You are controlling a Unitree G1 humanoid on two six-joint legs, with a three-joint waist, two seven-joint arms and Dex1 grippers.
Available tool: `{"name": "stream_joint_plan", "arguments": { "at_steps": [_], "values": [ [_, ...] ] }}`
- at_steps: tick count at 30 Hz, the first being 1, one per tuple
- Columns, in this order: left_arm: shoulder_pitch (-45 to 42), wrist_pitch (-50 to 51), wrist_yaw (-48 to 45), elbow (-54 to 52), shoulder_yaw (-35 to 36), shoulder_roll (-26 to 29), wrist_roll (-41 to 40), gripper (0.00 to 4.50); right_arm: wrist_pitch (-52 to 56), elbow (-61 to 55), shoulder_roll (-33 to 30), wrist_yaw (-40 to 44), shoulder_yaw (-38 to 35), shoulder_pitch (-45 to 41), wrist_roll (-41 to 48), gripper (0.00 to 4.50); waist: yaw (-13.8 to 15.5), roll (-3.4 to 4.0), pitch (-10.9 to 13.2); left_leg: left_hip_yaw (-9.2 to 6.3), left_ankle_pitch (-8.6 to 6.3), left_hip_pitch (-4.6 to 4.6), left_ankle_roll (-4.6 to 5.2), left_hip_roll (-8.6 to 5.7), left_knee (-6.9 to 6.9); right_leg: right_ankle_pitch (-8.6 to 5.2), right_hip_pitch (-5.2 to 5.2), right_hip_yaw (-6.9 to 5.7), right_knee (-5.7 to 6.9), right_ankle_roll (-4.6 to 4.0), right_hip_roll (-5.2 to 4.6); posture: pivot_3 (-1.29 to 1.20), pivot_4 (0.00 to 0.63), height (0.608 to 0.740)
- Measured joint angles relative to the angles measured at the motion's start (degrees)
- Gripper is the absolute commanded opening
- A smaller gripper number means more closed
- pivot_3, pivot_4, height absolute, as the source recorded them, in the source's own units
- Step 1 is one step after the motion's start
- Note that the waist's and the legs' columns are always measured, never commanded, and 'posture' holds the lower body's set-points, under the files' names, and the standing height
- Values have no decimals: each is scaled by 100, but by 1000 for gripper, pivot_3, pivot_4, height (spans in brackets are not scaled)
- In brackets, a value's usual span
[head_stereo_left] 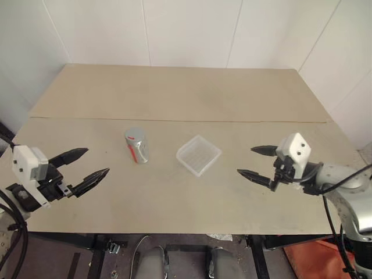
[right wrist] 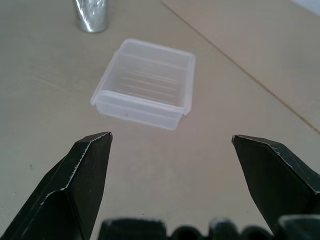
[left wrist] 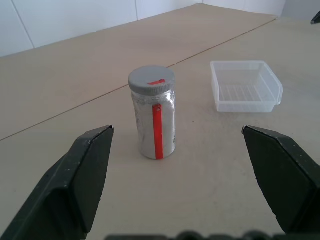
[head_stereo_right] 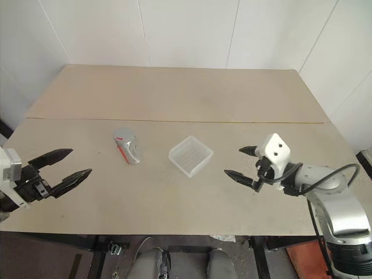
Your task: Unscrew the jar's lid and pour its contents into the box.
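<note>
Tipping was your main risk: the jar [head_stereo_left: 136,145] stood upright and free on the table [head_stereo_left: 174,186], lid [left wrist: 151,80] still screwed on, just beside the empty box [head_stereo_left: 199,154]. A one-sided finger contact would have knocked it over. Your left gripper [head_stereo_left: 82,165] and right gripper [head_stereo_left: 256,161] hovered well apart from both, spread wide, pointing inward, grasping nothing.
</note>
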Motion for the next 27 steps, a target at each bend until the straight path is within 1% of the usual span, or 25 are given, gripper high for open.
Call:
{"name": "stream_joint_plan", "arguments": {
  "at_steps": [6,10,11,14,18,24,27],
  "values": [
    [-112,-83,64,1,-167,-226,45,4474,-11,25,-66,118,60,-75,71,4500,5,0,0,1,0,-1,0,-3,-1,5,0,2,0,5,-1,0,150,740],
    [-21,-153,240,-5,-232,-370,248,4474,-78,164,-81,112,150,-371,-50,4500,-6,0,0,3,0,-1,0,-5,-1,5,-2,2,0,4,2,0,150,740],
    [-63,-152,400,-8,-272,-493,289,4474,-136,242,-81,110,210,-479,-99,4500,-2,2,0,2,0,1,0,-5,-2,5,-1,2,1,5,0,0,150,740],
    [-234,-153,803,-9,-739,-838,540,4474,-247,296,-78,112,449,-731,-204,4500,18,1,0,0,0,1,0,-12,0,7,4,1,0,6,-1,0,150,740],
    [-538,-293,1067,192,-1334,-1246,883,4474,-271,291,-43,108,643,-1022,-243,4500,17,0,0,-1,0,-5,1,-13,2,9,3,1,0,6,0,0,150,740],
    [-1198,-696,1383,870,-1784,-1616,1374,4474,-270,236,51,107,912,-1356,-249,4500,11,0,0,-2,1,-4,1,-14,2,10,4,1,2,6,0,0,150,740],
    [-1400,-860,1446,1123,-1875,-1681,1496,4474,-270,123,127,94,1018,-1450,-249,4500,1,0,0,-2,1,-6,1,-13,1,10,1,0,2,6,0,0,150,740]
  ]
}}
